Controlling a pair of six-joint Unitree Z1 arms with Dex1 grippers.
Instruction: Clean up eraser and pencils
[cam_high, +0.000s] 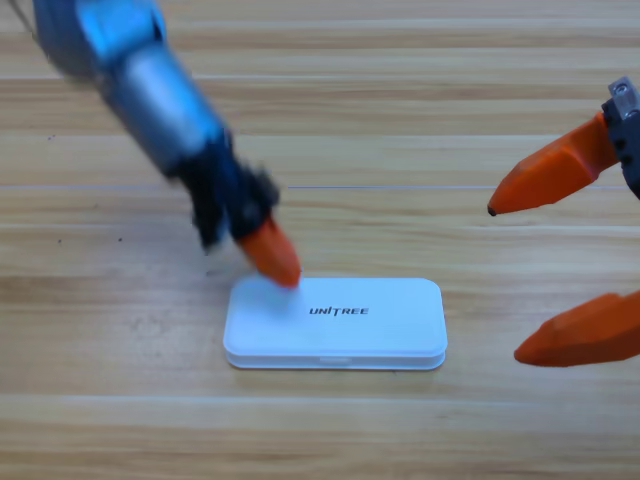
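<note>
The white Unitree case (335, 323) lies lidded mid-worktop, eraser and pencils unseen, presumably inside; the left end effector (270, 254), grip unreadable, hovers above its back-left corner, the right end effector (540, 280) waits open at the right edge, so only withdrawal seems left.

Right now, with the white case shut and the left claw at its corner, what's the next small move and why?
Probably lift the left claw straight up and away. The white Unitree case lies closed on the wooden table, with no eraser or pencils in sight, so nothing seems left to put away. The right claw waits open at the right edge.
</note>
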